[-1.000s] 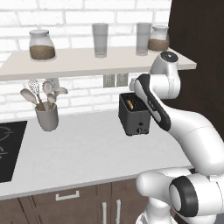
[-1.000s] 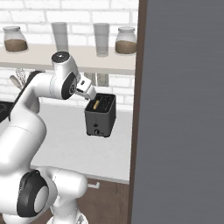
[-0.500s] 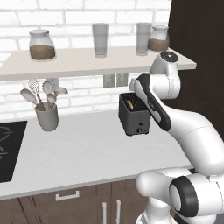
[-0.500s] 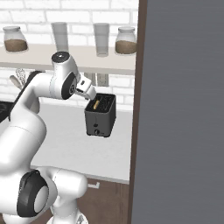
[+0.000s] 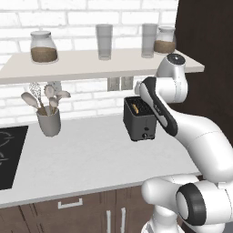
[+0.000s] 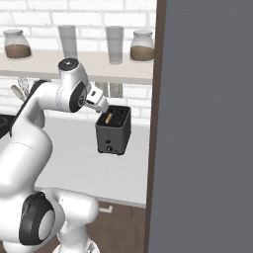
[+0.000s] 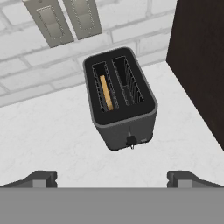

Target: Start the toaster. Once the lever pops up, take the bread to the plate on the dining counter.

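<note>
Hovering above the toaster (image 7: 121, 98) with the gripper (image 7: 112, 178) spread wide, grasping nothing. Sitting on the white worktop (image 5: 86, 159), near the brick wall and the dark panel (image 7: 201, 65). Carrying the bread (image 7: 106, 93) deep in one slot (the other slot looking bare). Judging the starting step as already done, with the small lever (image 7: 131, 141) on the front face down: needing next a wait, arm still, for the lever to pop up.

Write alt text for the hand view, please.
A black two-slot toaster stands on a white worktop, seen from above, with a bread slice in one slot. The open gripper hovers above it, touching nothing.
</note>
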